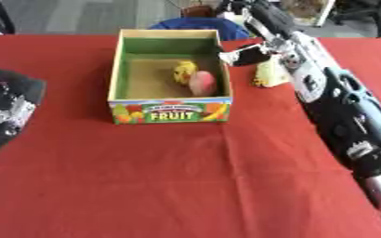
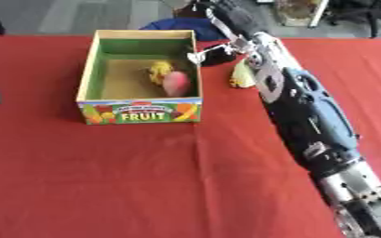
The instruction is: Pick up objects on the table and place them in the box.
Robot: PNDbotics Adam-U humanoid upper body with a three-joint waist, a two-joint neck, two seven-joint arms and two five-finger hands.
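Observation:
The cardboard fruit box [image 1: 170, 113] stands open on the red table, with a yellow fruit [image 1: 183, 72] and a pink fruit [image 1: 203, 83] lying together on its floor. A pale yellow object [image 1: 270, 74] rests on the cloth just right of the box's far right corner. My right arm reaches from the lower right along the table's right side. Its black hand [image 1: 265, 21] stretches past the far edge with fingers straight, and the thumb [image 1: 241, 56] sticks out toward the box corner. It holds nothing. My left hand [image 1: 7, 104] shows as a dark mass at the left edge.
A blue rounded thing [image 1: 200, 24] sits beyond the table's far edge behind the box. Red cloth [image 1: 177, 176] covers the table in front of the box. My right forearm [image 1: 340, 116] lies over the right side of the table.

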